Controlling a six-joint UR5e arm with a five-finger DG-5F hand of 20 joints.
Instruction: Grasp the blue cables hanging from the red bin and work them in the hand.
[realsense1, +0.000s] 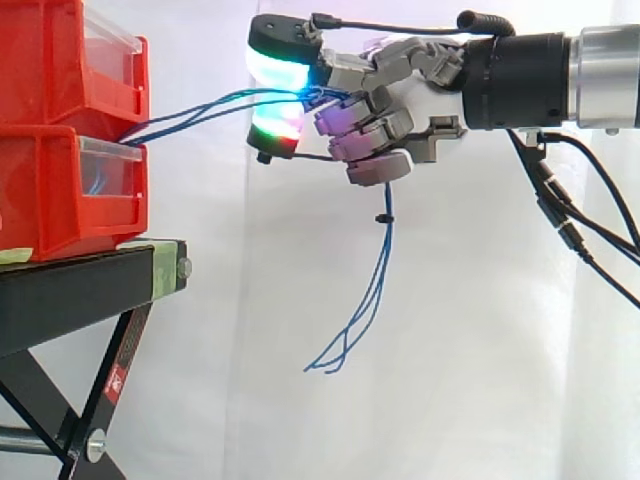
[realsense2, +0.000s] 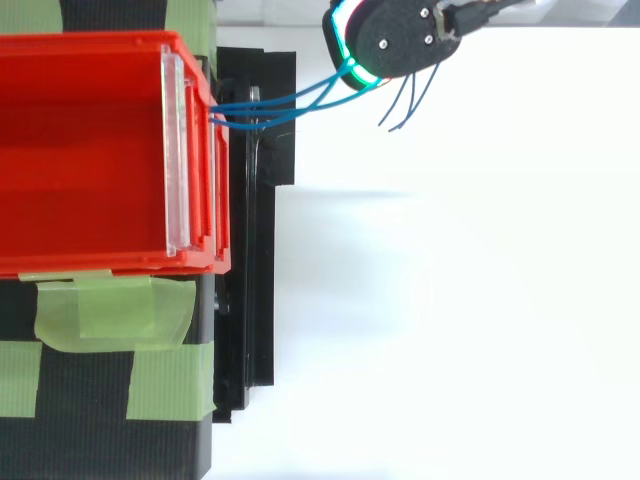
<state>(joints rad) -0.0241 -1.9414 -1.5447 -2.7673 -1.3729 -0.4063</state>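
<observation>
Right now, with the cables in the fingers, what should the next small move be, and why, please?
Probably roll the blue cables between the fingers in place, without drawing back. The hand is shut on them, the span to the red bin looks nearly straight, and the loose ends hang free below, so pulling might drag them out.

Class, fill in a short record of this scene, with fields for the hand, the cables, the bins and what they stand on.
hand: hand beside the bins, fingers curled round the cables
cables: blue cables run from the bins' front to the hand; loose ends hang below it
bins: red bins, two stacked
support: black stand with green tape
</observation>
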